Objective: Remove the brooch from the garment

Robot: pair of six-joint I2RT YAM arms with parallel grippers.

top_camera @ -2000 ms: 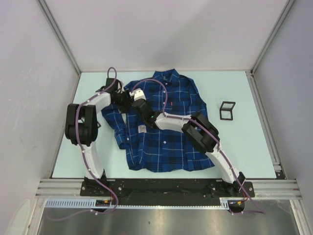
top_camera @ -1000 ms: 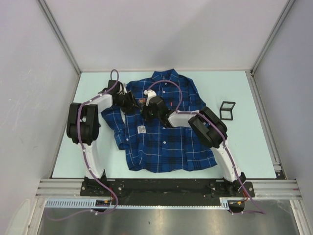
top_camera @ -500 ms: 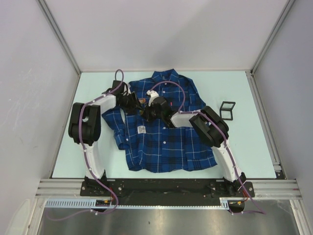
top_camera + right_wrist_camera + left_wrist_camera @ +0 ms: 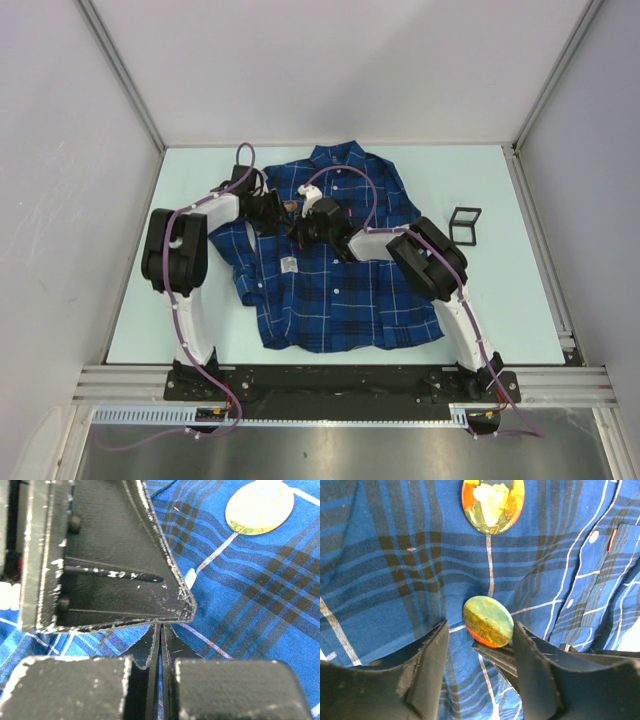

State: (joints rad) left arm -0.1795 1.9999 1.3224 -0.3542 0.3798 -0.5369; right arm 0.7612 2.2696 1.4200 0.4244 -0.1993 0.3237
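1. Two brooches were pinned to the shirt (image 4: 335,290), which lay flat and front up on the table (image 4: 480,300), collar toward the far edge.
2. The green brooch (image 4: 488,621), an oval with an orange lower rim, sat on the chest cloth to one side of the button row. The portrait brooch (image 4: 493,505) was pinned beyond it, apart.
3. The left gripper (image 4: 480,637) hung over the shirt with its jaws spread wide and the green brooch between them. One finger (image 4: 427,670) stood clear of the oval. The other came right up to its edge – contact could not be told.
4. The right gripper (image 4: 160,640) had its jaws pressed together, with only a hairline gap between them. In the left wrist view its thin black tips reached the green brooch's lower rim. Whether they pinched the rim or the cloth could not be told.
5. In the right wrist view a finger (image 4: 100,565) of the left gripper covered those tips, and the portrait brooch showed as a pale, glaring disc.
6. A small black frame (image 4: 464,224) stood on the table, well apart from the shirt.
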